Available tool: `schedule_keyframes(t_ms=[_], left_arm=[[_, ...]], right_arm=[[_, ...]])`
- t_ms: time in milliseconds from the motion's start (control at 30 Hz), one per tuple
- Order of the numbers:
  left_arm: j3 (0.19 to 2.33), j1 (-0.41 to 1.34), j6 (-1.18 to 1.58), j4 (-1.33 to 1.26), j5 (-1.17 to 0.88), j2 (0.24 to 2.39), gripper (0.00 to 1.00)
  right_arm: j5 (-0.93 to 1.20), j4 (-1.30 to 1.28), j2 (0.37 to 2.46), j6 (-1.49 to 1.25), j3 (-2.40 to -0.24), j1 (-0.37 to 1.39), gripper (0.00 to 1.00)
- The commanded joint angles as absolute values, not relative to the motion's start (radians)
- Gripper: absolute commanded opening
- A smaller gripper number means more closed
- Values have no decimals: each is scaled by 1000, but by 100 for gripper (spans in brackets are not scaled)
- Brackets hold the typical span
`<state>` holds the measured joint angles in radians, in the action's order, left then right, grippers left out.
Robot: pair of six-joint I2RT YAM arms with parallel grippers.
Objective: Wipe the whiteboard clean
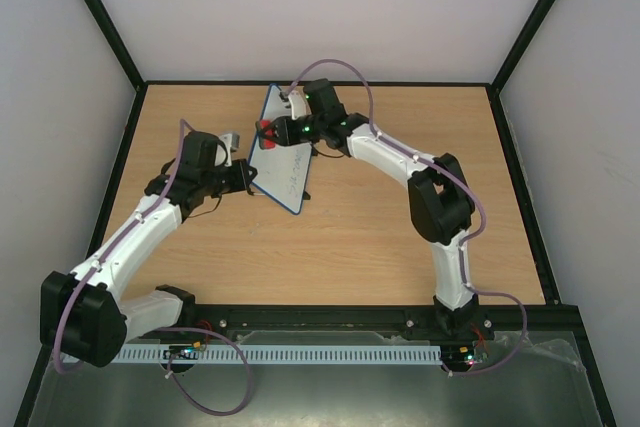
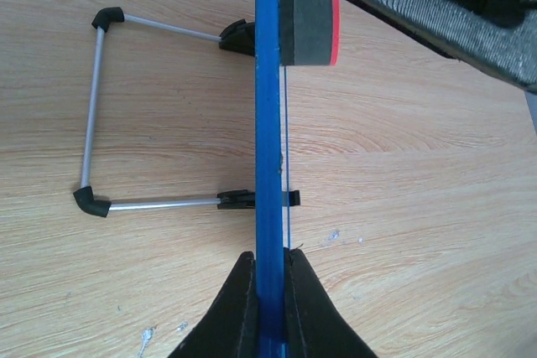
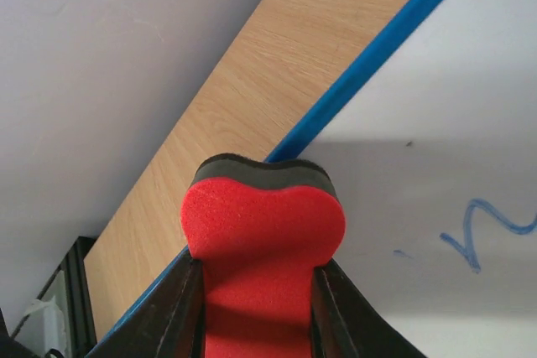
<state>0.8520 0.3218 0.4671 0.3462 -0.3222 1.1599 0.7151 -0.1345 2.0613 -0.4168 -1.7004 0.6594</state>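
Whiteboard (image 1: 283, 159) is standing propped at a tilt on the bench (image 1: 350, 247), in the upper centre of the overhead frame, with its long axis running from upper right to lower left. You are pinching its dark blue rim with the left end effector (image 2: 270, 256): at the bottom of the left wrist frame both fingers are pressing on the rim edge-on, one on each side. The wire stand (image 2: 91, 106), with black feet at its corners, is sticking out from the back of the board to the left of that frame and lying on the wood. You are gripping the red eraser (image 3: 264, 215) with the right end effector (image 3: 258, 266), the fingers closing on its two sides with the red face toward the camera and the dark foam layer behind it. In the left wrist frame, top centre, the dark foam side is lying against the board just beside the rim. A blue scribble (image 3: 480, 207) is showing on the white surface at the right edge of the right wrist frame, apart from the eraser.
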Motion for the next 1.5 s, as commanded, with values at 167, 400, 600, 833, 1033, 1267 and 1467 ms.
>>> schedule_keyframes(t_ms=[167, 400, 600, 833, 1033, 1267, 1467], left_arm=[[847, 370, 374, 467, -485, 1183, 2], [851, 368, 365, 469, -496, 1190, 3], [846, 370, 361, 462, -501, 1190, 2], [835, 368, 355, 459, -501, 1193, 2], [833, 368, 354, 459, -504, 1193, 2], [827, 368, 354, 456, -501, 1191, 2], [825, 367, 355, 454, -501, 1193, 3]], right_arm=[[630, -157, 2232, -406, -1696, 602, 2], [711, -180, 2229, -402, -1696, 597, 2], [760, -214, 2161, -378, -1766, 689, 2], [766, -205, 2174, -405, -1816, 702, 2], [716, -215, 2264, -424, -1810, 638, 2], [681, -237, 2300, -404, -1788, 579, 2], [745, -206, 2241, -423, -1784, 597, 2]])
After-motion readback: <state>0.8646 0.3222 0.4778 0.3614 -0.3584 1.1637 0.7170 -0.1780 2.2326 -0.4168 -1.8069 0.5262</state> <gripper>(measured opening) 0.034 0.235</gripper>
